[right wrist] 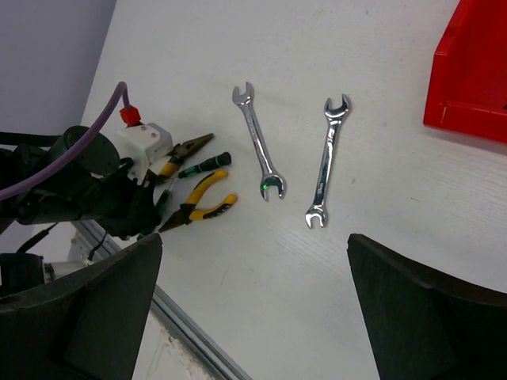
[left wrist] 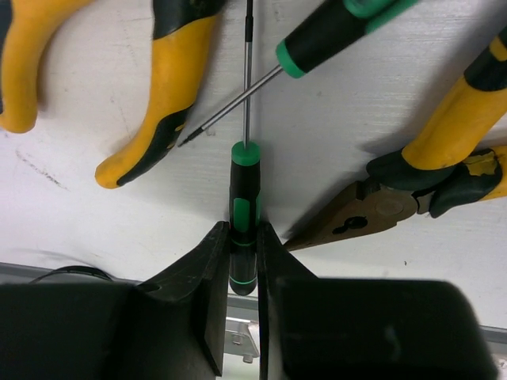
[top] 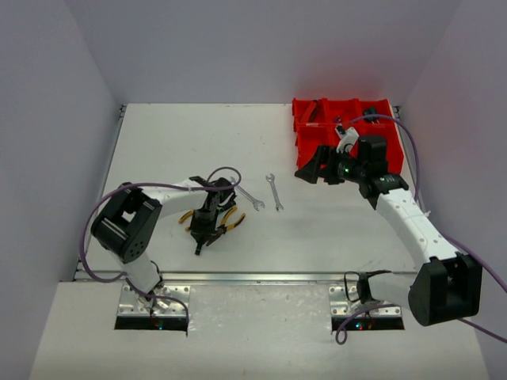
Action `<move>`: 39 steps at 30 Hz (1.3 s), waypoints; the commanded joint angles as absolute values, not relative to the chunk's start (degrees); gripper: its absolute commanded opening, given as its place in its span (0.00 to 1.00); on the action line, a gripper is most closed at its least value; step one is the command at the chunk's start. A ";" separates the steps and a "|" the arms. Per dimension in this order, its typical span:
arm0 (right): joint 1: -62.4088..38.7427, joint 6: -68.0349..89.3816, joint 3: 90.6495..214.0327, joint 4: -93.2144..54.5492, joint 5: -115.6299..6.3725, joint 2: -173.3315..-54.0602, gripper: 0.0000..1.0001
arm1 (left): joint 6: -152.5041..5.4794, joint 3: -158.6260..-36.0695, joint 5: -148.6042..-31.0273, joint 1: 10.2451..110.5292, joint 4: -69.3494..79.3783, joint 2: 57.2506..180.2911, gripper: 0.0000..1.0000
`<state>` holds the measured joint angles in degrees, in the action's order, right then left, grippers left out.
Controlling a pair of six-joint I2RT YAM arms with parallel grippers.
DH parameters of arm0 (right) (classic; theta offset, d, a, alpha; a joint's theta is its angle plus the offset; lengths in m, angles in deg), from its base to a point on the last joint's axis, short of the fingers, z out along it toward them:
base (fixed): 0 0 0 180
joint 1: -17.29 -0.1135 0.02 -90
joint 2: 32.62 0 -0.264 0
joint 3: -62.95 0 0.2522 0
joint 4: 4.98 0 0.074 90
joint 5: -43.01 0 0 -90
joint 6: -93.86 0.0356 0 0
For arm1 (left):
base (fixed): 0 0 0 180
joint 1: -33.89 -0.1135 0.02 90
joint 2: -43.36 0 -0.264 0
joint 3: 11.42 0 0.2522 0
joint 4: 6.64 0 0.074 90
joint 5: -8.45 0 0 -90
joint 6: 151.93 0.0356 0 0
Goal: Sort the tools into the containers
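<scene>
Grip, left arm: left gripper (left wrist: pixel 244 237) clamped tight on the green-and-black handle of a screwdriver (left wrist: pixel 245 170); fingers pinch the handle near its butt end; shaft runs straight ahead of the fingers, low over the bench (left wrist: pixel 341 127)
Second screwdriver (left wrist: pixel 337 32): ahead of the left gripper and off to its right; same green-and-black handle; its thin shaft crosses the shaft of the held one
Pliers: one yellow-handled pair (left wrist: pixel 158 103) ahead and to the left of the left gripper, handles lying on the bench; another pair (left wrist: pixel 412 194) just right of the fingers, metal nose pointing at the right finger; whether nose and finger touch, cannot tell
Grip, right arm: right gripper (right wrist: pixel 257 317) spread wide with nothing between its fingers; held above the bench
Wrenches: two silver ones (right wrist: pixel 258 142) and (right wrist: pixel 327 162) flat on the bench ahead of the right gripper; side by side, apart; they lie between the two grippers in the overhead view
Bins: red bins (top: pixel 396 154) directly behind the right gripper in the overhead view; one corner (right wrist: pixel 471 71) shows ahead and to its right in the wrist view; dark shapes inside, too small to name
</scene>
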<state>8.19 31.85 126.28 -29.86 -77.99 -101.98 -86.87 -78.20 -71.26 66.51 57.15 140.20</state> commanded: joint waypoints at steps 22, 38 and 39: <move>-5.39 51.44 127.55 -5.96 -89.87 -117.04 0.99 | -90.94 -88.47 -64.13 69.59 53.12 123.71 0.00; -7.98 59.02 125.69 6.36 -89.83 -118.69 0.96 | -84.94 -85.49 -91.01 69.66 33.11 113.16 0.00; -8.21 59.29 125.82 7.03 -90.03 -118.82 0.95 | -85.24 -84.33 -94.27 69.66 30.05 112.72 0.00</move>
<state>-6.87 56.55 125.13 -1.26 -88.98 -118.17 -87.32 -88.02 -75.34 69.44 45.18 117.19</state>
